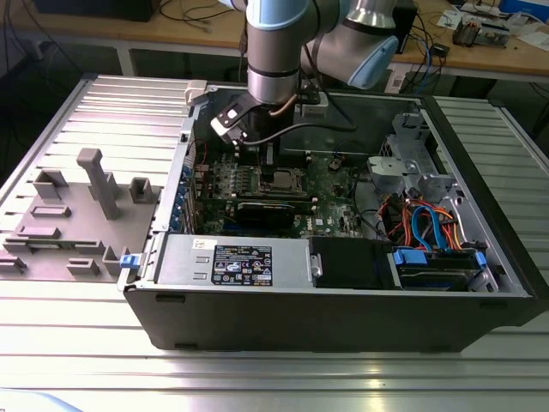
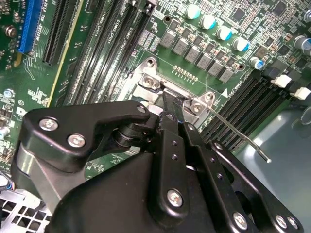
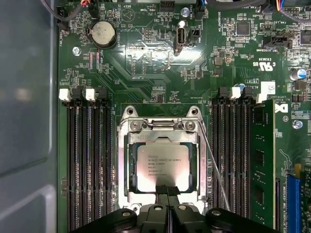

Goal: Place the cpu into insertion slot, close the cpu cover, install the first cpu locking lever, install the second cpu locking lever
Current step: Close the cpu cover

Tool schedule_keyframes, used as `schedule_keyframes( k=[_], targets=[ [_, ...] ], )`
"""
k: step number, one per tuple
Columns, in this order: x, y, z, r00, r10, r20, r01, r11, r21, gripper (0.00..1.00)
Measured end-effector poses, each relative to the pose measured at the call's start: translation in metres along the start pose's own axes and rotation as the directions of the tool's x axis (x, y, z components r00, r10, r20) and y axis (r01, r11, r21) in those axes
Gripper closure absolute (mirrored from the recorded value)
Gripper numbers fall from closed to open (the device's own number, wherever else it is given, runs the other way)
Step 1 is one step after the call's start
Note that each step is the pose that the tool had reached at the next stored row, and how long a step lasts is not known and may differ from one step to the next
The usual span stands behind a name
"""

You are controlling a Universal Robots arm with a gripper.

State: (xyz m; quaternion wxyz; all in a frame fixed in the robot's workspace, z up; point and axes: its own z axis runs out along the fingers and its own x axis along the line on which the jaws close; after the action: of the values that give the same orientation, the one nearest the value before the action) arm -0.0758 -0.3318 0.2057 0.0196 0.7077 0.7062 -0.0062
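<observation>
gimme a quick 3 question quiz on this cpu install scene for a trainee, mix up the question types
1. True or false: the cpu lies in the window of the closed cover.
2. The gripper is nearest to: A the coin cell; B the cover's edge; C the blue connector.
3. Fill in: the gripper is ___ (open or shut).

Key: 1 true; 2 B; 3 shut.
</observation>
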Motion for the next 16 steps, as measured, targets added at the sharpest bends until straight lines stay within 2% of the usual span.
schedule_keyframes(
  k=[6,9,11,16],
  targets=[
    [0.0001,0.0001,-0.0001,1.0,0.0,-0.0008,0.0,1.0,-0.0006,0.89],
    [-0.0002,0.0001,-0.0057,1.0,0.0,-0.0001,0.0,1.0,-0.0001,0.89],
    [-0.0002,0.0002,-0.007,1.0,0.0,-0.0002,0.0,1.0,-0.0001,0.89],
    [-0.0002,0.0106,-0.0069,1.0,0.0,0.0001,0.0,1.0,0.0008,0.89]
  ],
)
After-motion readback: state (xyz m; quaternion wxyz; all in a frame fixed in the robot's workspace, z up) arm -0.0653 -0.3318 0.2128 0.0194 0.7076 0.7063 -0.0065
